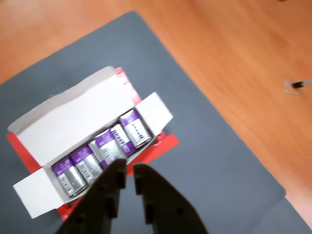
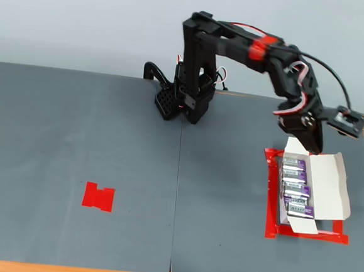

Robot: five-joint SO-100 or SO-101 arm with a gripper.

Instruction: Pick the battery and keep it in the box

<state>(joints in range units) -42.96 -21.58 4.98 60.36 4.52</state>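
Box sitting open on the grey mat at right side of fixed view, inside the red tape outline, flaps folded out. Row of purple-and-silver batteries lying side by side inside; in wrist view same row running diagonally across the carton. No loose battery visible anywhere on the mat; cannot tell which cell in the row is the task's one. Pincer hanging over the far end of the box in fixed view, well above the row. In wrist view pincer entering from bottom edge, black fingers nearly pressed together with a thin slit between, nothing pinched. Tips overlapping near edge of the box in that view; no contact. Red tape patch at left of mat in fixed view, well apart from box. Wooden desk showing around the mat. Arm base at mat's far edge, centre.
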